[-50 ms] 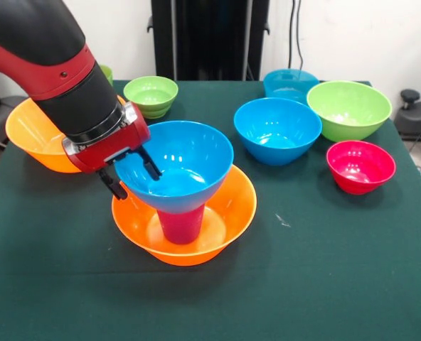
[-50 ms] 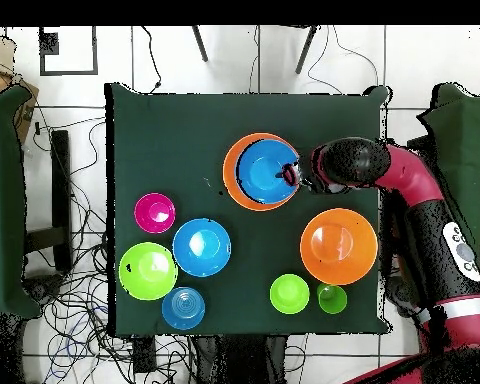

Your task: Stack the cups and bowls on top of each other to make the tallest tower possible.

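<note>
The open gripper (image 1: 131, 172) straddles the rim of a blue bowl (image 1: 178, 165), one finger inside the bowl and one outside. This blue bowl sits on an upright purple-magenta cup (image 1: 180, 224), which stands in the middle of an orange bowl (image 1: 228, 213); together they make the tower. Apart on the green table (image 1: 324, 270) stand a second orange bowl (image 1: 27, 131), another blue bowl (image 1: 277, 129), a teal-blue bowl (image 1: 289, 83), two lime green bowls (image 1: 349, 108) and a small red-pink bowl (image 1: 360, 165).
</note>
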You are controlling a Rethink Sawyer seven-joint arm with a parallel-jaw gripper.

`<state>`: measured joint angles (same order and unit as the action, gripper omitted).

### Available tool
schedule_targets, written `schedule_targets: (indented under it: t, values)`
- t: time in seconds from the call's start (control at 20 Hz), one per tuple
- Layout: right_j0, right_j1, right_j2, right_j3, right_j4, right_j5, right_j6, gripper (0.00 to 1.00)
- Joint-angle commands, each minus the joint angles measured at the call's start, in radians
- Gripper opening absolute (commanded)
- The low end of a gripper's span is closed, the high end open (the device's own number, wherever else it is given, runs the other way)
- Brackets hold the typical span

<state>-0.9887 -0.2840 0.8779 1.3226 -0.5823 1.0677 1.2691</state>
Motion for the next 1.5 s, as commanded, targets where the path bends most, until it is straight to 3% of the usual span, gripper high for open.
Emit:
schedule_targets:
  t: [0.05, 0.6, 1.0, 1.5]
  values:
    - [0.061, 0.021, -0.054, -0.016, -0.089, -0.064, -0.175, 1.00]
    - [0.071, -0.020, -0.062, -0.006, -0.094, -0.051, -0.158, 1.00]
    - [0.041, -0.129, -0.050, 0.085, -0.062, -0.013, -0.136, 1.00]
    - [0.058, -0.224, -0.055, 0.123, -0.030, 0.037, -0.095, 1.00]
